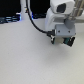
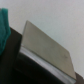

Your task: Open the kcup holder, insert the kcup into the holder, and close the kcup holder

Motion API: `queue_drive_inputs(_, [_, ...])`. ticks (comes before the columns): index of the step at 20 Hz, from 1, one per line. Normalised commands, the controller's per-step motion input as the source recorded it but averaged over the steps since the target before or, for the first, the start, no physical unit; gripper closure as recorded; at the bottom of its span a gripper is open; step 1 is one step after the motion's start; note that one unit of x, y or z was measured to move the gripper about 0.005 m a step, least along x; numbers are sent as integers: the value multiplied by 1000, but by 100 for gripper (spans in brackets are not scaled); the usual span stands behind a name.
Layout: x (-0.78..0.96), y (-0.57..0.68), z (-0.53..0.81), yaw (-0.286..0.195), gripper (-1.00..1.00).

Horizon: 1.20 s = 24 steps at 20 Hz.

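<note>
Hovering low at the exterior view's right, far edge of the pale bench [image 1: 30, 57], the claw [image 1: 59, 36] hides its fingers; I cannot tell its spread. Opening probably wants a straight, level pull on the tray front, which the wrist view doesn't show.

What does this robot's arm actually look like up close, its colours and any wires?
In the exterior view, the arm is a chunky white casing with rounded edges and a darker grey patch near the top. A thick black cable loops along its side. Below sits the dark end effector, with a small green spot on it. The picture is too blurry to read any markings.
</note>
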Motion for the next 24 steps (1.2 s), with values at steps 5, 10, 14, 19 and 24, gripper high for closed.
queue_drive_inputs(5, [-557,513,73,92,-100])
queue_drive_inputs(10, [-653,539,46,75,-100])
queue_drive_inputs(14, [-691,661,38,25,-100])
queue_drive_inputs(19, [-780,626,-1,19,-100])
queue_drive_inputs(24, [-853,591,-65,16,-100])
